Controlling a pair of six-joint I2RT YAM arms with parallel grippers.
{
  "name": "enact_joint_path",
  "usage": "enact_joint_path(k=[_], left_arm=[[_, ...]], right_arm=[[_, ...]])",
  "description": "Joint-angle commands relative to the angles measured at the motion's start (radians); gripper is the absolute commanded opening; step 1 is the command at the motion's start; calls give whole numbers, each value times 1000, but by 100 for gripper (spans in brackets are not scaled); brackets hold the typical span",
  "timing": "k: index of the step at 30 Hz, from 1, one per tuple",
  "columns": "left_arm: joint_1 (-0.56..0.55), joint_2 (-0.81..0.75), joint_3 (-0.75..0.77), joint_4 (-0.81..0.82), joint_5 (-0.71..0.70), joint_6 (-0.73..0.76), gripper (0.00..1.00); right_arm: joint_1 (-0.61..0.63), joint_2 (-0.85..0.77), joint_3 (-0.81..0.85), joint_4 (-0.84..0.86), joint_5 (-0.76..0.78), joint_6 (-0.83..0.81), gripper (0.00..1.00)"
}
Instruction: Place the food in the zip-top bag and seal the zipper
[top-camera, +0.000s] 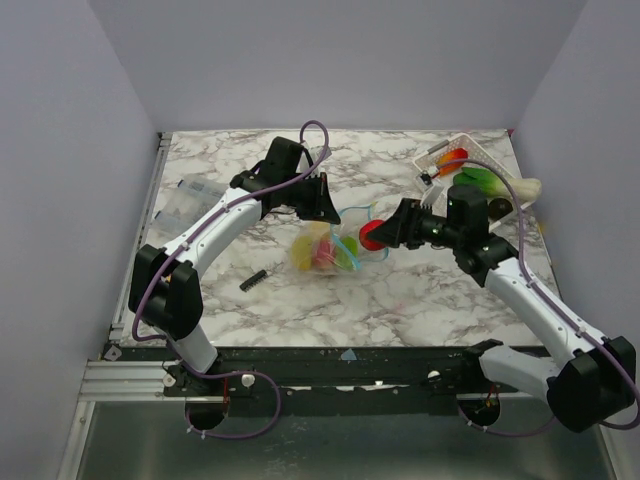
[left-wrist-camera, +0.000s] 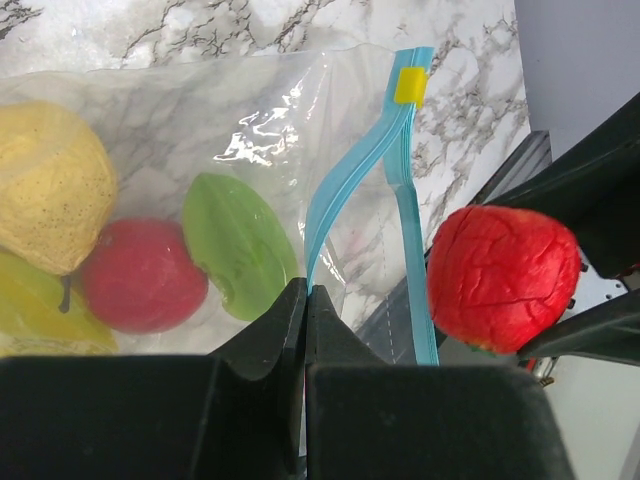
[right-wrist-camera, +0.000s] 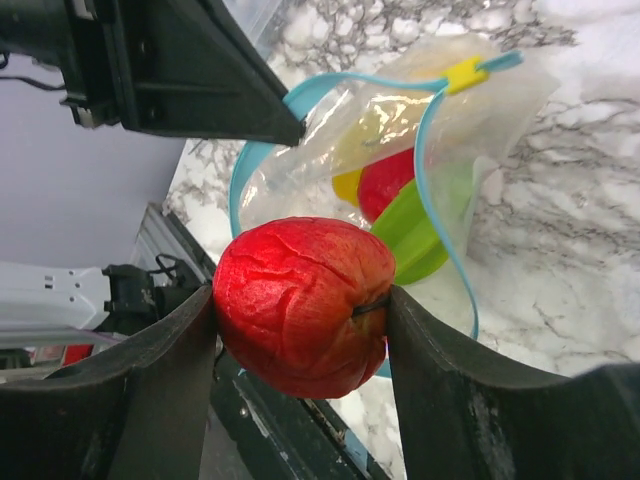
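Note:
The clear zip-top bag (top-camera: 325, 250) lies mid-table with its mouth held up and open. My left gripper (top-camera: 325, 207) (left-wrist-camera: 305, 292) is shut on one lip of the teal zipper (left-wrist-camera: 345, 195) (right-wrist-camera: 440, 170). Inside the bag are a yellow fruit (left-wrist-camera: 45, 185), a red one (left-wrist-camera: 140, 275) and a green piece (left-wrist-camera: 235, 245). A red wrinkled food (right-wrist-camera: 305, 305) (top-camera: 371, 235) hangs just outside the bag's mouth, in front of the opening. My right gripper (right-wrist-camera: 300, 300) (top-camera: 385, 232) is shut on it, one finger on each side.
At the back right stands a white tray (top-camera: 470, 148) holding orange, green and dark food pieces. A small black bar (top-camera: 253, 280) lies to the left of the bag. A clear packet (top-camera: 188, 200) rests near the left edge.

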Motion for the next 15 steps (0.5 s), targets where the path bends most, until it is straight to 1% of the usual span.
enact_joint_path(k=[1, 4, 6, 9, 12, 15], left_arm=[[3, -33, 22, 16, 19, -16, 0], [1, -58, 24, 24, 31, -37, 0], [1, -72, 36, 21, 39, -42, 0], [1, -89, 51, 5, 35, -39, 0], [1, -99, 41, 17, 32, -44, 0], [1, -91, 32, 24, 37, -41, 0]], right_arm=[[49, -19, -60, 128, -15, 65, 0], [103, 11, -57, 145, 71, 59, 1], [128, 35, -57, 184, 99, 58, 1], [164, 83, -43, 229, 112, 64, 5], [208, 134, -17, 218, 148, 52, 13], [242, 168, -2, 192, 184, 32, 16]])
